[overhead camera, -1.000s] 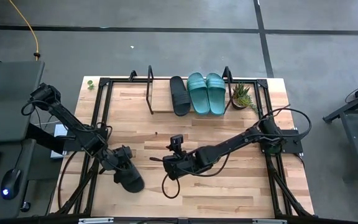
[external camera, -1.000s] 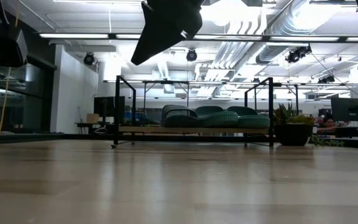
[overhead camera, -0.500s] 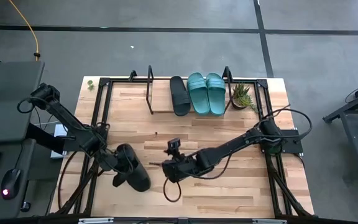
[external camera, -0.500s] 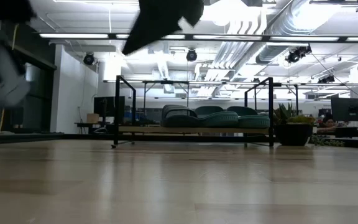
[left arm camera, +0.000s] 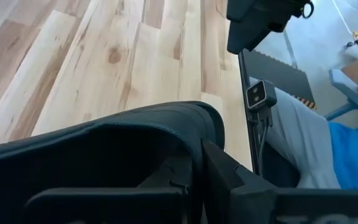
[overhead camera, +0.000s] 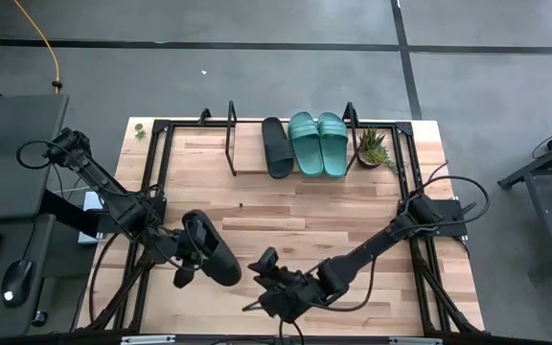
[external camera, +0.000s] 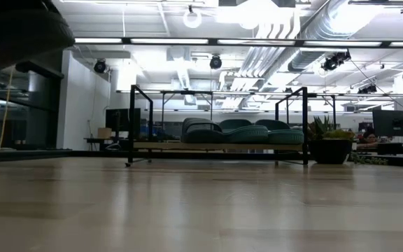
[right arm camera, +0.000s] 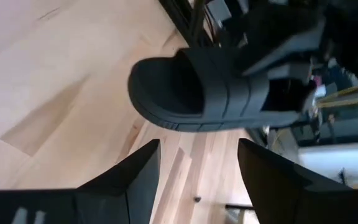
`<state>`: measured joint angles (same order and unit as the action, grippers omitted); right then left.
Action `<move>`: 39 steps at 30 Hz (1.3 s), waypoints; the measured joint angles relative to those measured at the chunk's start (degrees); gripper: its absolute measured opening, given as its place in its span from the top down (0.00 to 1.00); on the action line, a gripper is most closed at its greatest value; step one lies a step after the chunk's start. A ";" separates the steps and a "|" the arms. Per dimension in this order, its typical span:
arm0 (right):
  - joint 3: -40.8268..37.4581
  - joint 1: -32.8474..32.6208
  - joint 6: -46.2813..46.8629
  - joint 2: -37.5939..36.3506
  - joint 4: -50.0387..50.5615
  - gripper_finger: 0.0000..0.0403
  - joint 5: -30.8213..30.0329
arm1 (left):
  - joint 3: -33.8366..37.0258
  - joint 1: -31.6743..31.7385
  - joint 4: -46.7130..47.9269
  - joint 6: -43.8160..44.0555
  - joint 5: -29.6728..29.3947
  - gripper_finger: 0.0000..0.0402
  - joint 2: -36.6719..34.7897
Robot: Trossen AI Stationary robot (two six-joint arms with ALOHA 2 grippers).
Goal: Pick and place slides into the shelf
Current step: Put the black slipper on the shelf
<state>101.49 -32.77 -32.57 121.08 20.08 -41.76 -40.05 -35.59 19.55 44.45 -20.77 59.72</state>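
Observation:
My left gripper is shut on a black slide, held above the table's near left part. The same slide fills the left wrist view and shows as a dark shape at the low view's top left. My right gripper hovers open near the near edge, its fingers pointing at that slide without touching it. The shelf stands at the far edge. One black slide and two teal slides lie flat on its board. My left gripper holds the black slide by the part next to its strap, at the end away from my right arm. One finger lies against the slide's outer side; the other is inside the slide's opening. The slide is lifted clear, roughly level, free end toward the table's right.
A small potted plant stands right of the shelf. The shelf's board has bare room left of the black slide. Black frame tubes run along the table's sides. Bare tabletop lies between the arms and the shelf.
My left gripper has risen and moved toward the table's middle, carrying the black slide and swinging its free end to the right. My right gripper has drawn back toward the near edge and has left the low view's top.

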 joint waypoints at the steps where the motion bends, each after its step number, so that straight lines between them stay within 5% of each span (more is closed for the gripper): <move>1: 0.00 -0.18 -1.18 0.11 -0.23 0.49 0.02 | -0.06 0.00 0.01 -0.49 0.02 0.99 0.00; 8: -0.04 -0.75 -9.56 2.48 -2.50 0.49 1.62 | -0.06 0.08 -1.26 -0.75 -1.02 0.96 -0.65; 16: -0.04 -1.58 -18.64 6.11 -8.54 0.49 -5.93 | -0.11 4.03 -4.26 -1.42 0.10 0.98 -0.47; 39: -0.04 -1.36 -15.62 6.18 -7.98 0.49 -2.67 | -0.06 6.71 -9.28 -2.67 6.27 0.95 2.29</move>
<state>101.45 -34.12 -48.19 127.26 12.10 -44.43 -40.12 -28.88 10.27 41.78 -14.50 62.02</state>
